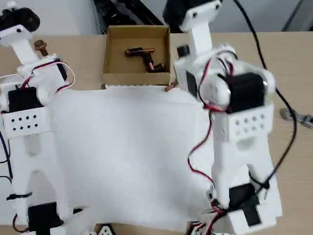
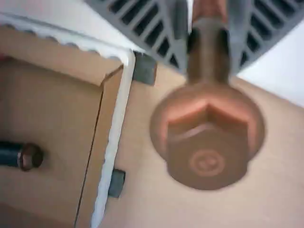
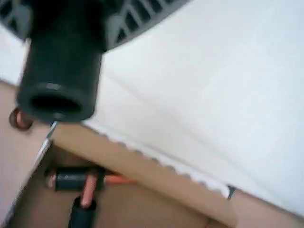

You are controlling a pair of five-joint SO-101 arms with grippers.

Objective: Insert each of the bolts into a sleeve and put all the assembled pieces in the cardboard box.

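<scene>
Left gripper pinches a copper bolt by its shaft, near the bench's far edge, left of the cardboard box. Right gripper clamps a black sleeve just beside the box's right wall. Bolt and sleeve are well apart. If they meet at a tilt, the bolt could jam at the sleeve's mouth or slip loose.

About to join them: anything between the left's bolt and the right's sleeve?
Yes: the box lies between the bolt and the sleeve. Whether both are held high enough to clear its walls, I cannot tell.
</scene>
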